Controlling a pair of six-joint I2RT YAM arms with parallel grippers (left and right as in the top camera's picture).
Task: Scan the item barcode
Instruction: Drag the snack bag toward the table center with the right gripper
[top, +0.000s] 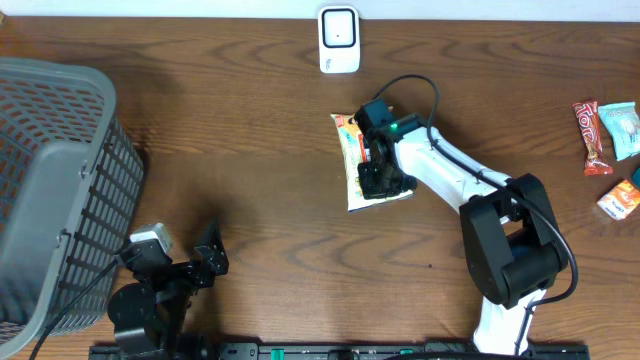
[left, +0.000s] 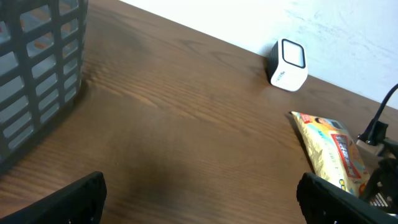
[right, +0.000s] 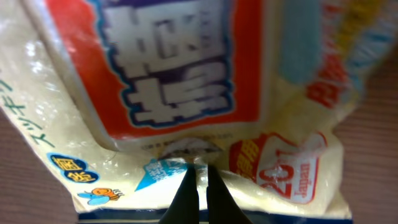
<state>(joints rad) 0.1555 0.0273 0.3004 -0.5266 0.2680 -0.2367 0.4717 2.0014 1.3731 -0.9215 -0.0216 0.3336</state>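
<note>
From above, the right gripper (top: 380, 168) sits over the middle of the bag (top: 349, 150) and hides most of its print. Only the left strip and the near corner show. Whether a barcode faces up I cannot tell.

In the right wrist view the bag (right: 186, 74) fills the frame and runs off the top and sides. Its big lettering is too blurred to read. From above, the basket (top: 50, 180) is cut off by the left edge. In the left wrist view only the left gripper's dark fingertips (left: 68, 199) poke in at the bottom corners.

The bag is glossy, crinkled film, pale yellow with a red panel of white and blue characters, and it is flat and pillow-shaped. The scanner (top: 339, 40) is a small white rounded block with a dark window, standing at the far edge of the table (top: 250, 120), which is dark wood with a strong grain. The basket is grey plastic with lattice walls.

The bag is right of centre, nearer than the scanner and apart from it. It rests flat on the wood. The right gripper reaches it from the right, its fingers (right: 186, 199) pressed together on a small pucker of film. The left gripper (top: 205, 255) is spread wide and holds nothing, near left beside the basket and well apart from the bag. A few small snacks (top: 592, 135) lie at the right edge.
</note>
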